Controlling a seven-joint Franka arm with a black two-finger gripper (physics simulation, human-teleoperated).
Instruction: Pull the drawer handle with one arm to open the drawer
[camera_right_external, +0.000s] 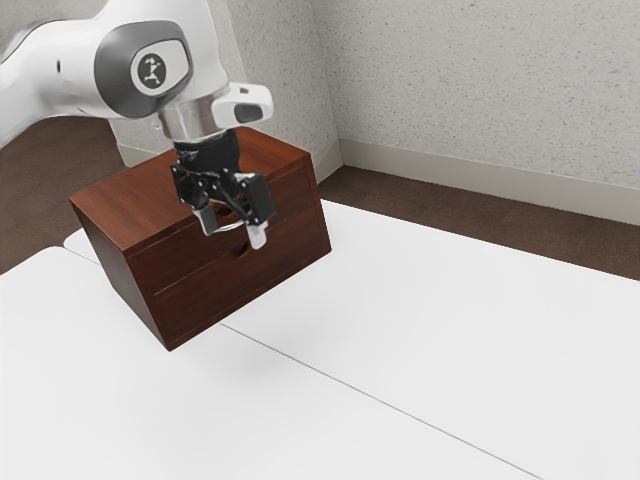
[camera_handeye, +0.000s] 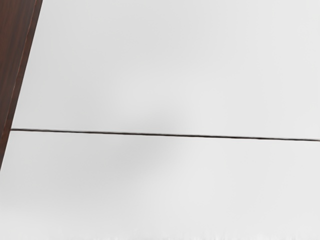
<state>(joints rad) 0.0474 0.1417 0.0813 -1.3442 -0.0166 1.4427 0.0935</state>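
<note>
the gripper (camera_right_external: 232, 226) hangs at the upper drawer (camera_right_external: 290, 207) of the brown cabinet (camera_right_external: 120, 205), fingers wide apart, holding nothing. the pale handle (camera_right_external: 237, 229) lies between them. the cabinet stands on the white worktop (camera_right_external: 420, 330).

Bright, even light, only a faint soft shadow on the white table (camera_right_external: 450, 330) before the cabinet (camera_right_external: 130, 215)

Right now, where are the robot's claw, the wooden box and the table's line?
gripper (camera_right_external: 232, 230), exterior view, between its fingertips.
wooden box (camera_right_external: 250, 275), exterior view, lower front panel.
table seam (camera_handeye: 160, 134), wrist view, middle of the line.
</note>
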